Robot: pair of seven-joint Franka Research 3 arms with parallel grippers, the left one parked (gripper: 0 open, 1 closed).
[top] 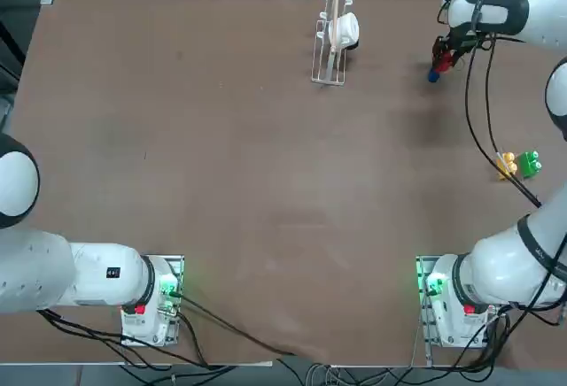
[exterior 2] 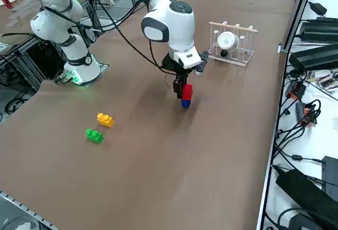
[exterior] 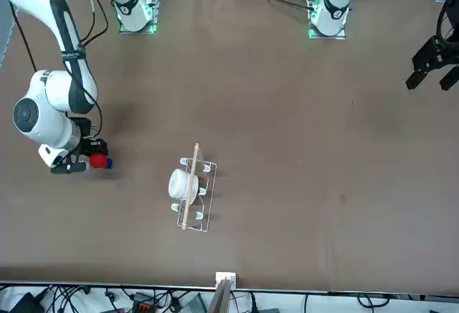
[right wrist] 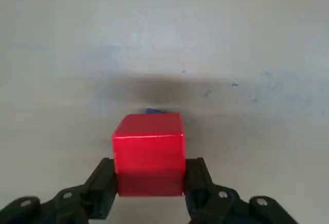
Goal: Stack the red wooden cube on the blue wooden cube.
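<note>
Red cube (right wrist: 149, 154) — between right gripper's (right wrist: 151, 180) fingers

Top view: we look straight down from overhead on the brown tabletop (top: 266, 182). Front view: we face the robot from across it. Right side view: we look diagonally down from its right; we share the white wire rack (exterior 2: 232, 43) with both. Right wrist view: close, along the gripper's (right wrist: 150, 178) fingers.
</note>
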